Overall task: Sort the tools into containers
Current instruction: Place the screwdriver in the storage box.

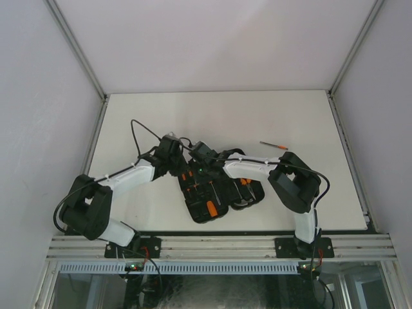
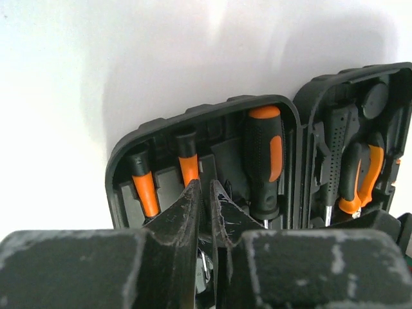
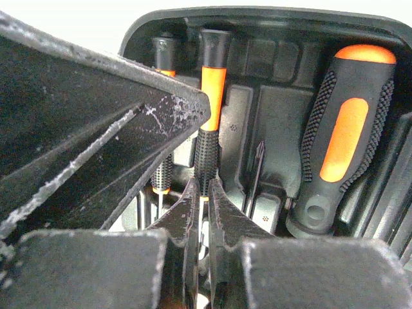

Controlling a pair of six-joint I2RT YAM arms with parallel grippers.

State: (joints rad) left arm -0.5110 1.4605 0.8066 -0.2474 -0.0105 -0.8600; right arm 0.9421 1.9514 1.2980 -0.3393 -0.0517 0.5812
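Black, scuffed plastic fills the near edge of both wrist views. The right gripper (image 3: 202, 193) has its fingers pressed together at the 6 o'clock end of a thin screwdriver (image 3: 211, 96). The bare shaft runs down into the seam between them, but I cannot tell whether it is truly pinched. That placement looks meant to steady the tip end while the handle seats in its moulded slot.

The left gripper (image 2: 206, 193) reaches in from 9 o'clock of that handle. Its fingers stand nearly together with only a slit between them, and nothing is visibly clamped. In the right wrist view its tips hover over the orange part of the handle, probably to press it into the groove rather than to lift it.

Beyond the fingers lies the open case (image 2: 122, 167), both halves flat on the table (image 1: 161, 116). A second thin screwdriver (image 2: 145, 190) sits just beside the first at its 9 o'clock, and a big screwdriver (image 2: 264, 161) at its 3 o'clock. Each lies lengthwise in its own recess. The other half, farther toward 3 o'clock, holds the pliers (image 2: 364, 174) beside a black dotted handle (image 2: 337, 151).

Farthest out, in the top view, a loose screwdriver (image 1: 273, 145) lies on the table at about 2 o'clock from the case. It is well apart from the case and not yet sorted.
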